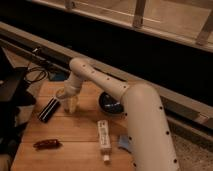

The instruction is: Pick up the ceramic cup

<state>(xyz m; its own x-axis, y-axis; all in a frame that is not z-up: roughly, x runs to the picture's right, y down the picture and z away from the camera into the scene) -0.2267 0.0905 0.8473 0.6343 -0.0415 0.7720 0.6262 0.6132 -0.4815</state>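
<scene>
Your cup sits near the table's far left corner. Your gripper is right at its rim, but I cannot tell its grip. You seem to be at the grabbing step. Next, hold tight and lift straight up, away from the bowl.
</scene>
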